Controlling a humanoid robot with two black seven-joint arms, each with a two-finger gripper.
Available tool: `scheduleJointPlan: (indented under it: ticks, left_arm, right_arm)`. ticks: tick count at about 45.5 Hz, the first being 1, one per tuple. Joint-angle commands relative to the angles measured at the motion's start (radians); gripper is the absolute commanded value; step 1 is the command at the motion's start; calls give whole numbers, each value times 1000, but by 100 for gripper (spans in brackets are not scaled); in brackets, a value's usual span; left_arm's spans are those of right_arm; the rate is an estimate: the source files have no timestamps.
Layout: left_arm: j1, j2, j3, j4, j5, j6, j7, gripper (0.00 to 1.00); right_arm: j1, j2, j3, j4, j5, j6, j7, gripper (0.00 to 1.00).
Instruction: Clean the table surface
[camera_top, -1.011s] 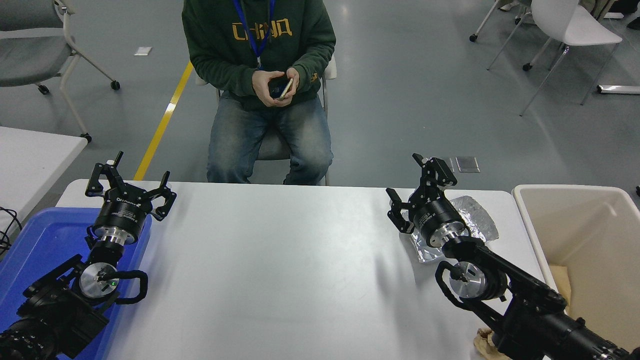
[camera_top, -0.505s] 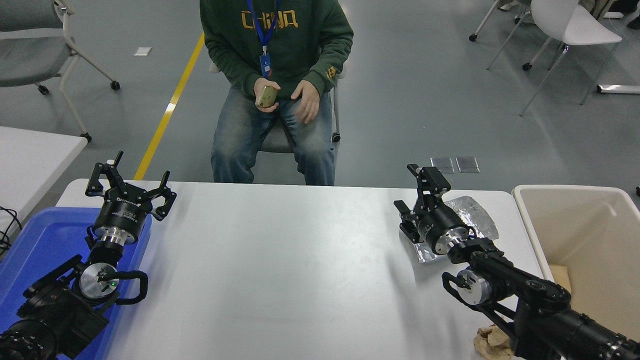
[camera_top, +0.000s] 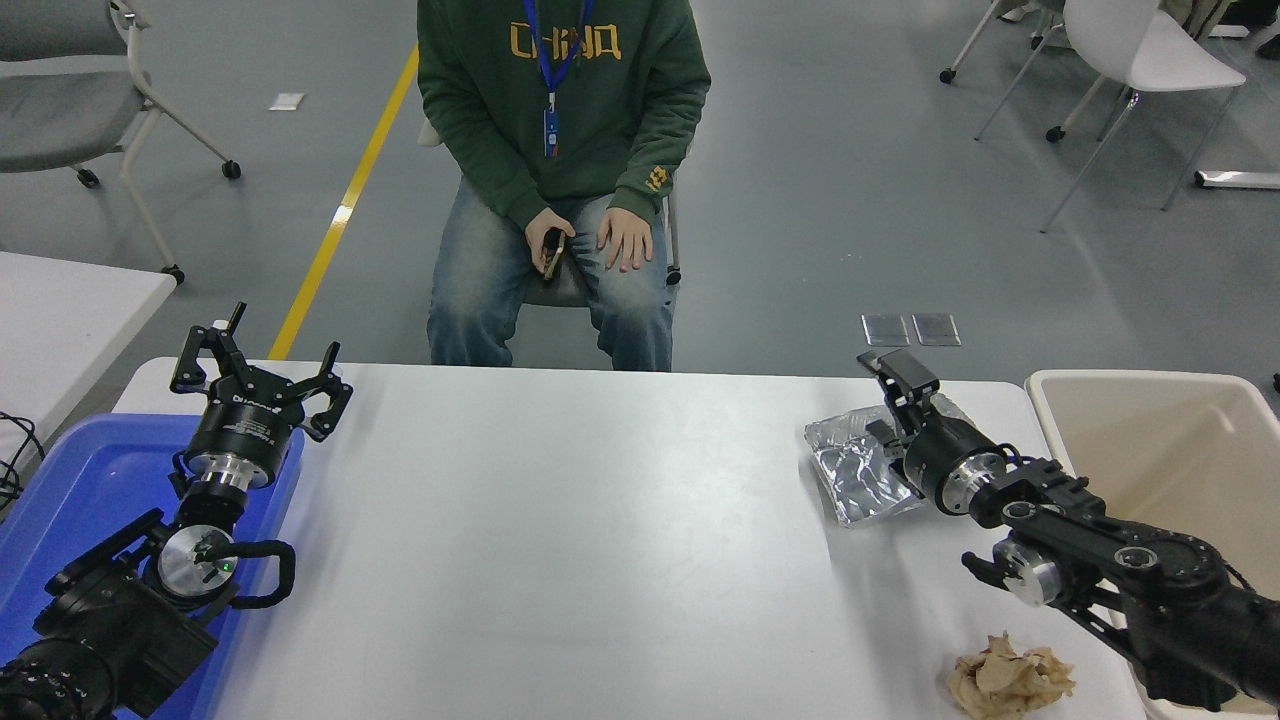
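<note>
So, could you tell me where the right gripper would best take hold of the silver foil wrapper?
Probably the silver foil wrapper's crinkled near-left corner, approached from above. It lies flat on the table surface, so only raised creases offer a pinch. The right gripper already hangs over its far side.

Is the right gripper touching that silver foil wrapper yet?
Cannot tell. In the head view the right gripper overlaps the far right part of the silver foil wrapper on the table surface, but from this angle neither contact nor a gap between its jaws and the foil shows.

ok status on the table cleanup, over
Left tool parked, open. Right tool over foil wrapper, no grip yet. Crumpled paper also on table surface. Bin right.
</note>
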Motion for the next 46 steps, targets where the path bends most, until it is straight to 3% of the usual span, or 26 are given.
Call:
scheduleJointPlan:
  ticks: [1,17,24,46]
  left_arm:
    - [0,0,0,0,0,0,0,100]
    - [0,0,0,0,0,0,0,100]
    - [0,0,0,0,0,-1,0,100]
    - [0,0,0,0,0,0,0,100]
  right_arm:
    - [100,-104,-175,53,3,16,-93,100]
    - [180,-114,-280,56,11,86,-343,100]
    - [203,-101,-297,41,109,126,-418,100]
    - [229,110,-358,-155,235,140,-429,100]
